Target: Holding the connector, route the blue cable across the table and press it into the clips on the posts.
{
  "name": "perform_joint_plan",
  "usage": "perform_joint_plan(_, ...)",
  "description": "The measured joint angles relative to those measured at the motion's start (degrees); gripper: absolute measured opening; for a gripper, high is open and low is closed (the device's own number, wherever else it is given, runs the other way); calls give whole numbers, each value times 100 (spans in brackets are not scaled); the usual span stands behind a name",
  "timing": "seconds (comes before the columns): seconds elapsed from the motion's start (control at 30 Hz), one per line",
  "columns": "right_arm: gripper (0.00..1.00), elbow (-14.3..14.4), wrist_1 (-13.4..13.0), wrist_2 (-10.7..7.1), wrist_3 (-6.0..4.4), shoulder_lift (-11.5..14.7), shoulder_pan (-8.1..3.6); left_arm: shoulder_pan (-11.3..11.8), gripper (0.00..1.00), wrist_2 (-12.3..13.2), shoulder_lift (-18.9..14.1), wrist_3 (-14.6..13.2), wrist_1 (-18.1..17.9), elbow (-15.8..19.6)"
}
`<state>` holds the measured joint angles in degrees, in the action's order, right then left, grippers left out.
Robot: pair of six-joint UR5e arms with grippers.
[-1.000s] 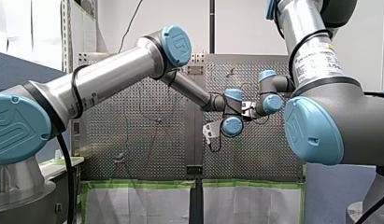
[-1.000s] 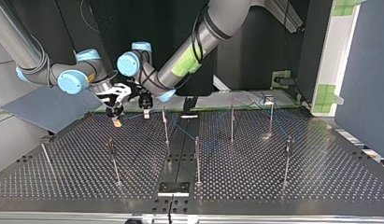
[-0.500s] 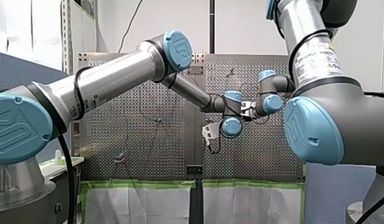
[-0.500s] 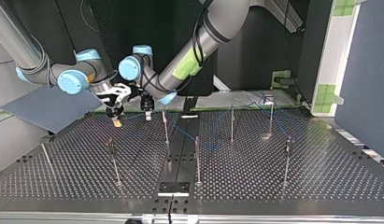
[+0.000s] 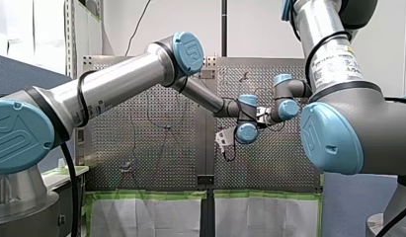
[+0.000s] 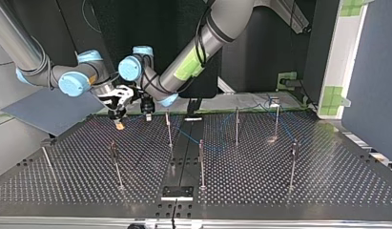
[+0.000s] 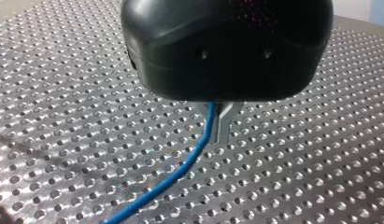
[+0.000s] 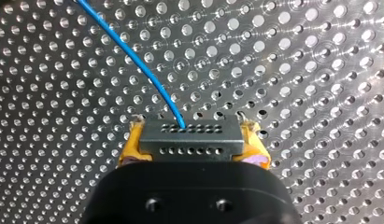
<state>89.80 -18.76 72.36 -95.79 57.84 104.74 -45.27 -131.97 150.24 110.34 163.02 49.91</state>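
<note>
While tight around connector [image 8: 189,135], end effector [image 8: 192,140]

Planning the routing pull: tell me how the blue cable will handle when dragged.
Probably floppy: the blue cable bends in a loose arc from the connector. Likely light, being thin. It may slide easily across the perforated metal table.

In the top view my right gripper [image 6: 118,122], holding the connector [image 8: 189,140], hangs just left of my left gripper [image 6: 147,116], which grips the cable [image 7: 180,170].
</note>
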Motion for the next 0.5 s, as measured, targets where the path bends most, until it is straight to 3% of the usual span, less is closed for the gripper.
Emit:
perform_joint_plan(0.27,0,-204,329,1,107,66,-16,-39,0,-313,-179,273,367,-161)
perform_joint_plan(0.5,0,-290,527,-57,-127,348,-64,-120,0,-588,-498,409,715,-164)
